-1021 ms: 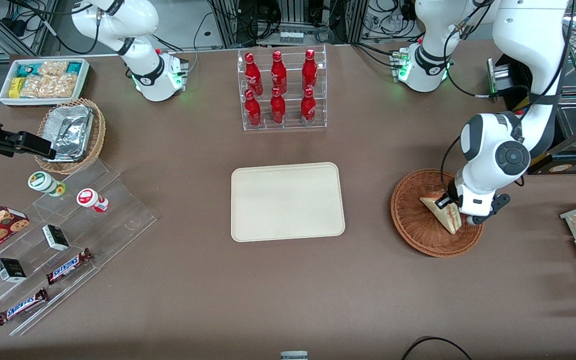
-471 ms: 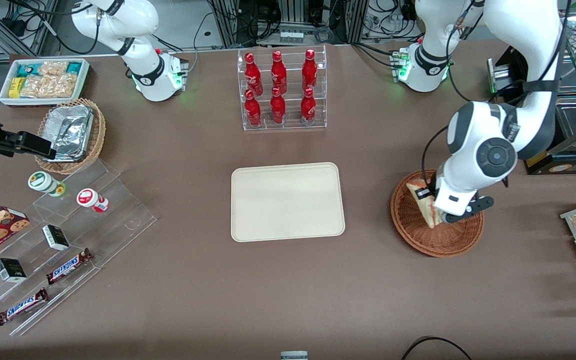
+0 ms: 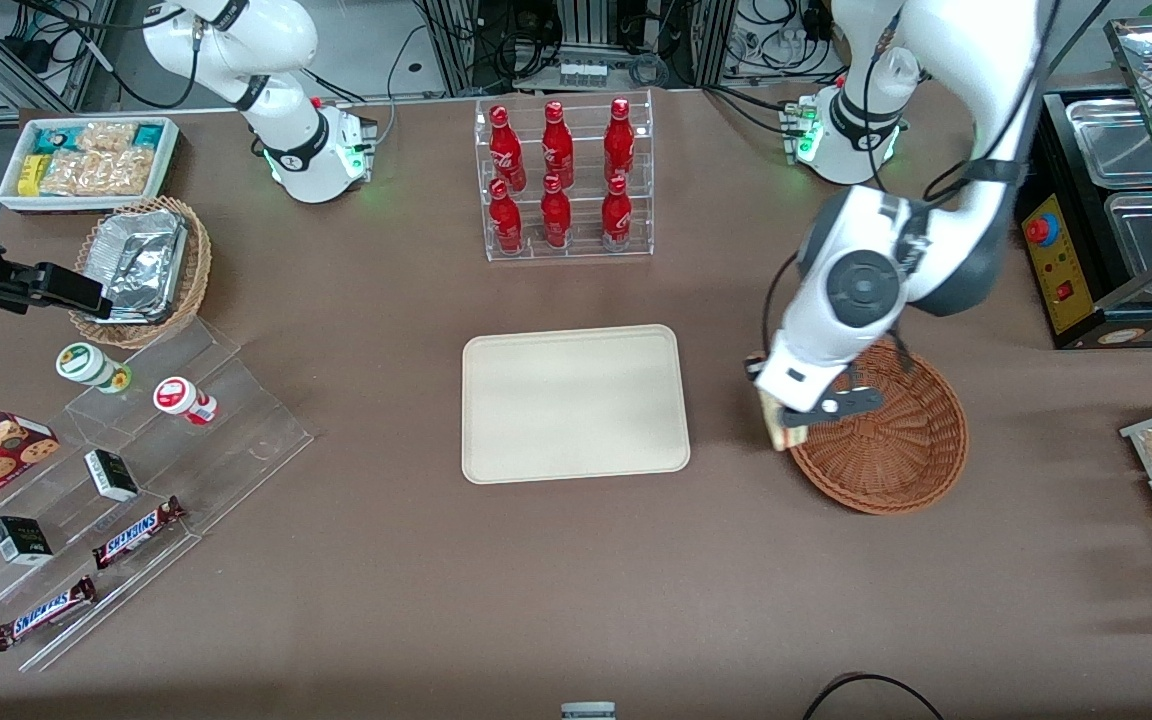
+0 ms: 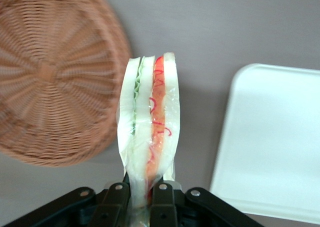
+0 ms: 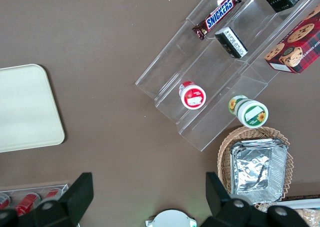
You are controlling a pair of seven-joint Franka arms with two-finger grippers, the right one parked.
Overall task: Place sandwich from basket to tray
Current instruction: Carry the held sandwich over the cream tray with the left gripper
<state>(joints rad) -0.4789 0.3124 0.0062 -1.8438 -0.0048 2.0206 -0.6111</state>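
One narrow corner is all the hand [image 4: 139, 194] pinches of the wrapped sandwich [image 4: 148, 137], held aloft over bare worktop [image 3: 726, 520] between basket [image 3: 896, 450] and tray [image 3: 576, 405]; judged risk: slick film slips, dropping it short of the tray.

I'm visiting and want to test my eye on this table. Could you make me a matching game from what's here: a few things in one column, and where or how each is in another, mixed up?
Things:
1. sandwich
2. basket
3. tray
4. red bottles

States:
A. standing in a clear rack
B. bare, flat on the table
C. clamped in the gripper, above the table between basket and tray
D. woven, nothing in it

Pairs: 1-C, 2-D, 3-B, 4-A
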